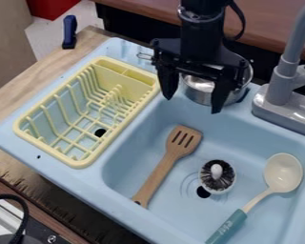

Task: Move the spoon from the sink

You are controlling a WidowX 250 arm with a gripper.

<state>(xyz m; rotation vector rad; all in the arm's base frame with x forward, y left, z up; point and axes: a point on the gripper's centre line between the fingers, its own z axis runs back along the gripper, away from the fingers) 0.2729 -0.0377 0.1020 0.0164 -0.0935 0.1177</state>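
The sink (135,135) looks like smooth pale plastic with a soft sheen, and the dish rack (84,164) at its left side seems to be smooth, rather matt plastic. The slotted spatula (164,167) is wood, matt, with a plain finish. The spoon (283,173) has a smooth, slightly glossy bowl, plastic by its look, and a matt teal handle (227,229). The round brush (217,177) has rough dark bristles. Behind the claw (191,100), itself dark and fairly matt, the pot (198,91) is shiny metal. The faucet (280,88) looks like smooth grey plastic; the counter (17,100) is grained wood, rough and splintery along its lower-left edge.
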